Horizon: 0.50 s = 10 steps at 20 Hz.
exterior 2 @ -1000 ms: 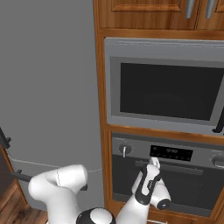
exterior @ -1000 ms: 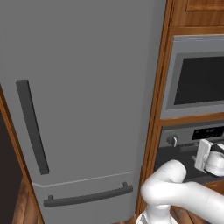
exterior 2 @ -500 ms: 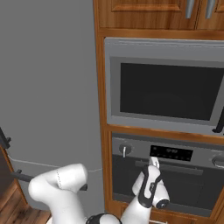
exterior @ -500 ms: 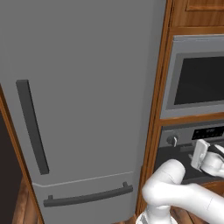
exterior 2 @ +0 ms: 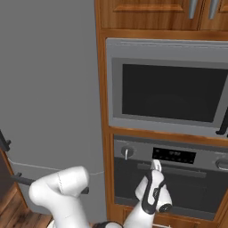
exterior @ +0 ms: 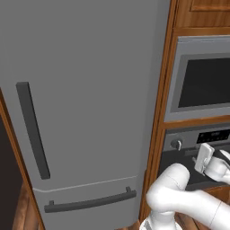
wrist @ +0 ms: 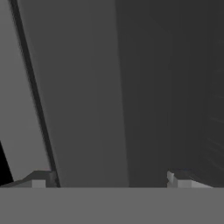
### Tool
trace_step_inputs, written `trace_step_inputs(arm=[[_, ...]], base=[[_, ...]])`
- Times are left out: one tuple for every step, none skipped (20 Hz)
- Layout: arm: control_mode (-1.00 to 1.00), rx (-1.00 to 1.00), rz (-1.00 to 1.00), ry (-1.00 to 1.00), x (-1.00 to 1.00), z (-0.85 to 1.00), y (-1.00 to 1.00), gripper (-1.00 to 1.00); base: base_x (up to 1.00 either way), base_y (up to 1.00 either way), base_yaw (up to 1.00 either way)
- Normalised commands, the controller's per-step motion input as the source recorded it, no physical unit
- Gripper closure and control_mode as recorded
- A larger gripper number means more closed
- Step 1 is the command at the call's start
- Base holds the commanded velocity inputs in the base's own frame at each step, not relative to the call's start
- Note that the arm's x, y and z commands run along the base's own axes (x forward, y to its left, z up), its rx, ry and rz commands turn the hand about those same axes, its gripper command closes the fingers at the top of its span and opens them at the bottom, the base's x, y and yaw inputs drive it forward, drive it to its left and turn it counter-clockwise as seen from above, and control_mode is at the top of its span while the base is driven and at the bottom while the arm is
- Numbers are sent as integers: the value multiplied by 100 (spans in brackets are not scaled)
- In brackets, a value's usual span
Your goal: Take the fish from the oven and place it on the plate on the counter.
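The oven (exterior 2: 196, 196) sits under the microwave with its dark door closed, so the fish is hidden. Neither the plate nor the counter is in view. My gripper (exterior 2: 156, 165) is up against the oven's front, at the left end of the door handle (exterior 2: 191, 172), just below the display panel (exterior 2: 173, 156). From the left base view the gripper (exterior: 204, 157) stands right of the round knob (exterior: 176, 143). In the hand view the fingertips (wrist: 37, 181) are spread wide and the gripper (wrist: 107, 181) is open, with a grey bar of the oven front (wrist: 87, 96) between them.
The big grey fridge (exterior: 81, 112) stands to the oven's left, with a wooden post (exterior: 159, 112) between them. The microwave (exterior 2: 169, 89) hangs directly above the oven. Wooden cupboards (exterior 2: 147, 13) run along the top, and the wood floor (exterior 2: 18, 213) shows at the lower left.
The hand has crept slightly up and in toward the oven's handle. The oven door stays closed and the base has not moved.
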Motion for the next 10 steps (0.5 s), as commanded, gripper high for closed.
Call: trace_step_inputs(arm=[[-100,0,0,-4,29,-3,0,-100],[-100,0,0,-4,30,-4,0,-100],[-100,0,0,-3,36,-6,0,-100],[-100,0,0,0,42,-10,0,100],[-100,0,0,0,43,-12,6,100],[-100,0,0,0,41,-9,4,100],[-100,0,0,0,39,-1,2,100],[-100,0,0,7,37,0,4,100],[-100,0,0,8,44,0,2,100],[-100,0,0,14,45,0,0,100]], base=[[0,0,0],[0,0,0],[0,0,0],[0,0,0],[0,0,0],[0,0,0],[0,0,0],[0,0,0],[0,0,0],[0,0,0]])
